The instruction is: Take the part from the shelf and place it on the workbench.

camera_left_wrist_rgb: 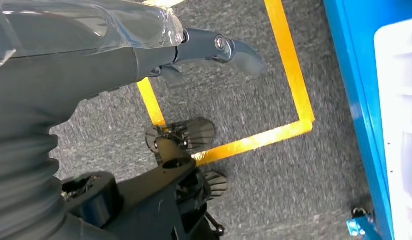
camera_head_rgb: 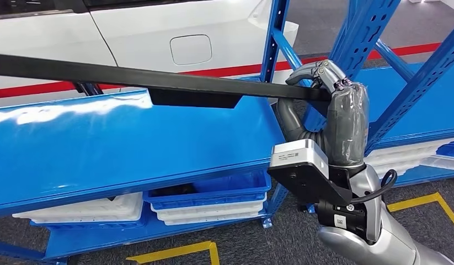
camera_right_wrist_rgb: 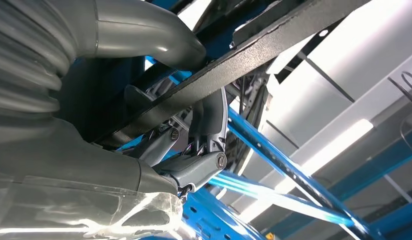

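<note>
The part (camera_head_rgb: 158,80) is a long black bar with a flat bracket under its middle. It hangs level above the blue shelf board (camera_head_rgb: 103,143), reaching from the picture's left edge to my right hand (camera_head_rgb: 324,77). That hand grips the bar's right end, fingers curled over the top. In the right wrist view the thumb and fingers of the right hand (camera_right_wrist_rgb: 193,150) clamp the black bar (camera_right_wrist_rgb: 274,45) from both sides. My left hand (camera_left_wrist_rgb: 214,50) hangs over the grey floor with its fingers stretched out and nothing in them.
Blue shelf uprights (camera_head_rgb: 274,38) stand just left of my right hand, with slanted braces (camera_head_rgb: 412,72) to its right. Under the shelf board sit a blue bin (camera_head_rgb: 213,193) and white trays (camera_head_rgb: 92,210). A white car (camera_head_rgb: 158,33) is behind the rack. Yellow tape (camera_head_rgb: 175,251) marks the floor.
</note>
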Robot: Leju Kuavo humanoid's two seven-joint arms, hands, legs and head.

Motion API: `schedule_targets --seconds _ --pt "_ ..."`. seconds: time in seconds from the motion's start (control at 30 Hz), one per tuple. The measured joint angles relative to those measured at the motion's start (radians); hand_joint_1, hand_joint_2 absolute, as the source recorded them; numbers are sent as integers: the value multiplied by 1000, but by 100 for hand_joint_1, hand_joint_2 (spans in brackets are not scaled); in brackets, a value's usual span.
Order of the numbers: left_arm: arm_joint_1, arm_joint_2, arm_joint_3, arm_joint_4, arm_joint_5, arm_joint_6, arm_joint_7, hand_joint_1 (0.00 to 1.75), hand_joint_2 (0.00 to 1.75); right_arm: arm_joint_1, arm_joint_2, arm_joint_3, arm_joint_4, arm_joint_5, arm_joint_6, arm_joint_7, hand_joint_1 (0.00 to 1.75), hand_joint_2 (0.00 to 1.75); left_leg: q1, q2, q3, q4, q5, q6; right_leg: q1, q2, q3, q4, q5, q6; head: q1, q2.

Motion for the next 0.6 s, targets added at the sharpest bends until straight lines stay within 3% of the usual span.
schedule_targets --seconds 0.03,0.07,0.1,0.17,0.23,0.37,0.43,0.5,0.53,0.57,0.6 --pt "1 0 0 0 -1 -1 0 0 175 2 0 0 0 -13 -3 -5 175 175 -1 0 -4 0 3 0 0 0 -17 52 -21 2 0 0" --pt "1 0 0 0 -2 -2 -1 0 175 4 -1 0 -1 -28 -7 -10 175 175 -1 1 -8 1 7 0 0 0 -17 70 -23 3 0 0" --pt "2 0 0 0 -3 -2 -1 0 175 5 -2 0 -2 -41 -12 -17 175 175 -1 0 -12 1 9 -2 -1 0 3 45 -7 3 0 0" --pt "2 0 0 0 -4 -3 -1 0 175 6 -2 0 -6 -51 -21 -26 175 175 -1 0 -15 4 13 -7 -3 -1 86 -90 47 1 0 0" --pt "0 0 0 0 -6 -3 -1 0 175 6 -3 -1 -12 -40 -27 -31 175 175 -5 0 -22 10 17 -16 0 -1 146 -203 77 -5 0 0" --pt "1 1 -1 0 -7 -4 -1 0 175 8 -5 -1 -20 -27 -34 -40 175 175 -5 0 -39 20 18 -40 2 1 142 -227 93 -31 -2 0" --pt "0 1 -2 0 -7 -6 -1 0 175 8 -6 0 -22 -26 -33 -43 175 175 0 -1 -66 84 -33 -50 -1 -1 134 -230 104 -46 -4 0" --pt "1 1 -3 0 -7 -8 -1 0 175 9 -5 2 -24 -28 -29 -44 175 175 2 -1 -118 223 -113 -58 0 -3 122 -230 113 -52 -6 0" --pt "1 1 -4 0 -7 -9 -1 0 175 11 -5 3 -24 -29 -27 -46 175 175 2 -1 -138 281 -138 -61 1 -3 116 -229 117 -53 -6 0" --pt "1 1 -5 0 -6 -9 -1 0 175 14 -5 4 -24 -30 -26 -47 175 175 2 -1 -143 312 -149 -61 2 -3 109 -229 122 -53 -6 0" --pt "1 1 -5 0 -6 -9 -1 0 175 16 -5 4 -24 -29 -26 -49 175 175 2 -1 -128 299 -139 -60 2 -2 104 -229 126 -52 -6 0"
